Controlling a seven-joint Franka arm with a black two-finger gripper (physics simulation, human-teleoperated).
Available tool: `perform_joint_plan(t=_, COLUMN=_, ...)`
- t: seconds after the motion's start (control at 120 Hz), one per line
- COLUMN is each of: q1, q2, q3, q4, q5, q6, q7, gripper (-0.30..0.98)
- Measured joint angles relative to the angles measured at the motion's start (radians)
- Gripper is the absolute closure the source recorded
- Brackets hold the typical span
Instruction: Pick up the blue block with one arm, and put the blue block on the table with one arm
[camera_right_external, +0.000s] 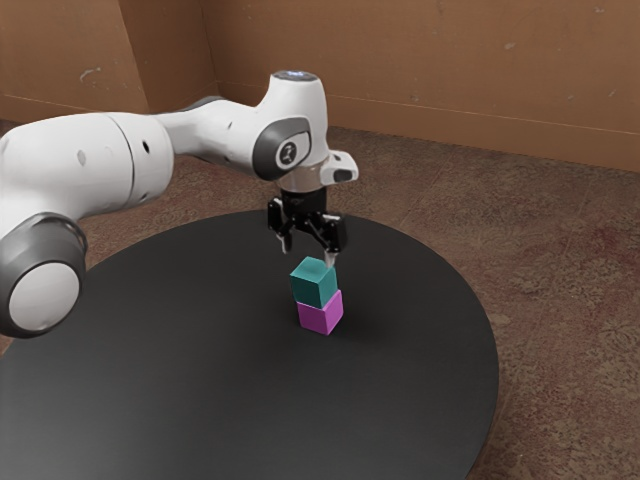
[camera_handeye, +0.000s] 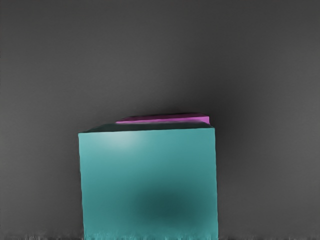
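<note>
Exterior view first: the arm, white with grey joint covers, comes in from the exterior view's left and ends in the black gripper, which points down just above a stack of two blocks. The gripper stands wide, its two fingers well apart and gripping nothing. One fingertip is close by the top corner of the blue block on the exterior view's right; whether it touches there, I cannot tell. The blue block, really a teal colour, is the upper one of the stack and rests on the pink block, which sits on the round black table. The two are not quite flush: the blue block is shifted slightly toward the exterior view's left, over the pink one. A soft shadow lies on the table around the stack's foot. Behind the table are a brown, patterned floor and a plain brown wall. From the wrist view, the blue block's upper face is large and near, with a pale sheen by one corner and a darker patch on it. A thin strip of the pink block peeks out past its edge, and around both lies the dark grey tabletop.
</note>
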Motion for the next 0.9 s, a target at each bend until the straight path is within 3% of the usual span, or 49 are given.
perform_joint_plan(t=0.558, q1=0.046, q2=0.143, q3=-0.039, q4=0.094, q5=-0.008, q6=-0.022, q7=-0.012, gripper=0.00)
perform_joint_plan(t=0.767, q1=0.047, q2=0.148, q3=-0.041, q4=0.095, q5=-0.008, q6=-0.023, q7=-0.018, gripper=0.23)
perform_joint_plan(t=0.9, q1=0.047, q2=0.146, q3=-0.041, q4=0.100, q5=-0.005, q6=-0.023, q7=-0.022, gripper=0.29)
